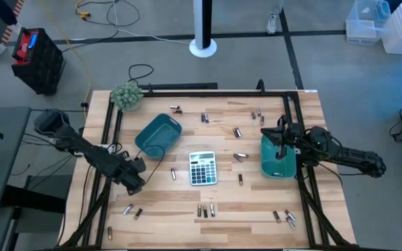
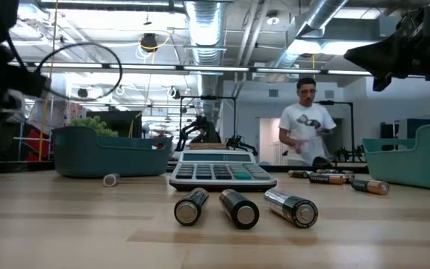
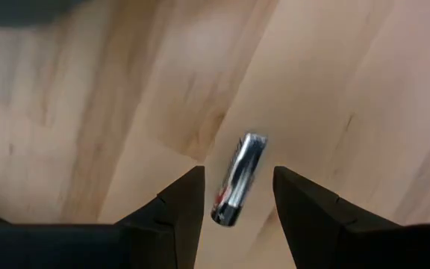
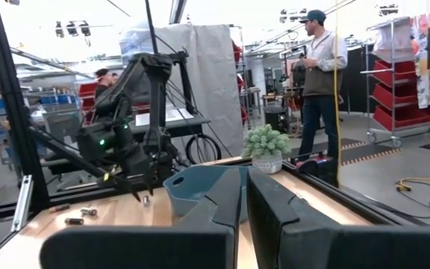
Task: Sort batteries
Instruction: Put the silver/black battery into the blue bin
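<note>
The left arm reaches in from the left side of the table and bends low. Its left gripper [image 3: 237, 196] points down, fingers apart. The right arm stretches in from the right side. Its right gripper [image 4: 244, 196] has its fingers nearly together.

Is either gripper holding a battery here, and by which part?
Neither. The left gripper is open, its fingers either side of a battery without touching it. The right gripper, over the right tray, is shut on nothing.
</note>
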